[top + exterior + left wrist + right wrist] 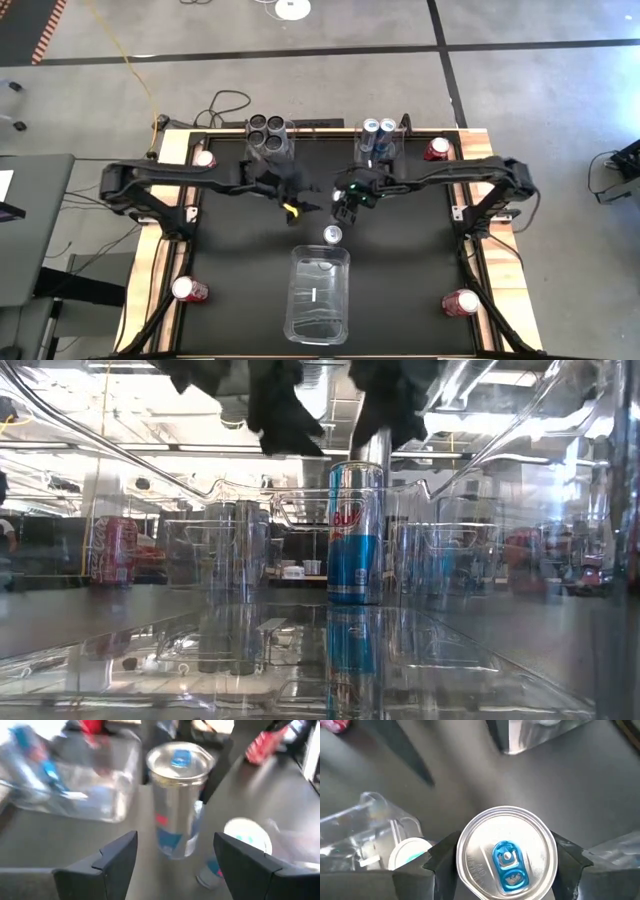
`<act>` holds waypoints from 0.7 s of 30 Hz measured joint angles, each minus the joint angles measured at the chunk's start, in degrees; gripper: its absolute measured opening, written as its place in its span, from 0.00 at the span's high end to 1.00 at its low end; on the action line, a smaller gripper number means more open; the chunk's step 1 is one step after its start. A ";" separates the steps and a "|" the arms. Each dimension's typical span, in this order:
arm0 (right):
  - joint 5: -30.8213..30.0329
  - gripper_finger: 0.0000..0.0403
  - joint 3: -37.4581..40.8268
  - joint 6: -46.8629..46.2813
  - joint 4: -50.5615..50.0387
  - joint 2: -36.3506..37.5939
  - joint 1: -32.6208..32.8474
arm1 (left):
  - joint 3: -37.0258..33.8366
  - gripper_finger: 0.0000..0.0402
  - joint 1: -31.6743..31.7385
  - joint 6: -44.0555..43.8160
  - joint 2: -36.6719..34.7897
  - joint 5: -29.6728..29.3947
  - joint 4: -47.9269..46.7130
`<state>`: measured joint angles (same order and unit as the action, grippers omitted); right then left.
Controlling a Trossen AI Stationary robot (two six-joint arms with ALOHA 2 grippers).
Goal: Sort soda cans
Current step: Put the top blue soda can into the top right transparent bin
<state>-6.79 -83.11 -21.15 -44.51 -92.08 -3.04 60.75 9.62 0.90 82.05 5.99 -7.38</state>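
Directions are read on the high view, with 12 o'clock at the far edge of the worktop.

1. Right tool: clenched on a blue-and-silver can at the middle of the worktop. The fingers bear on opposite sides of the can body just under the rim. This side grip keeps the can upright and leaves its top clear. The can's base is off the surface.

2. Left tool: released, with nothing between the fingers. It sits just to the 9 o'clock side of the right tool and faces the held can. I judge it to be moving.

3. A second blue-and-silver can stands free, just to the 7 o'clock side of the held one. It is close to the far rim of the clear bin at 6 o'clock.

4. Sorted stock: four dark cans fill one clear bin at 11 o'clock. Two blue-and-silver cans stand in the matching bin at 1 o'clock. Each colour has its own bin, so I judge that the held can belongs with the blue pair.

5. Four red cans are unsorted, one near each corner.

6. Caution: the free can stands close to the held one, and a sideways swing could topple it. A further straight lift is advised first.
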 joint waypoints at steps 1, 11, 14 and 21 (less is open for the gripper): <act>-0.03 0.39 0.00 0.00 -0.22 0.94 -0.25 | 0.00 0.36 0.25 -0.10 -1.40 -0.32 0.03; -4.11 0.39 0.00 1.87 -8.47 9.10 -7.00 | 0.00 0.36 1.23 -3.25 -9.99 -0.86 5.44; -4.22 0.39 0.00 3.45 -8.87 10.43 -10.35 | 0.00 0.36 1.26 -3.82 -10.96 -1.34 5.88; -3.81 0.39 3.64 8.98 -5.64 10.87 -18.57 | 0.00 0.36 1.32 -3.75 -11.33 -1.82 10.88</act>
<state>-10.60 -79.47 -12.17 -50.15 -81.21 -21.60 60.75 10.94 -2.85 70.72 4.17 3.50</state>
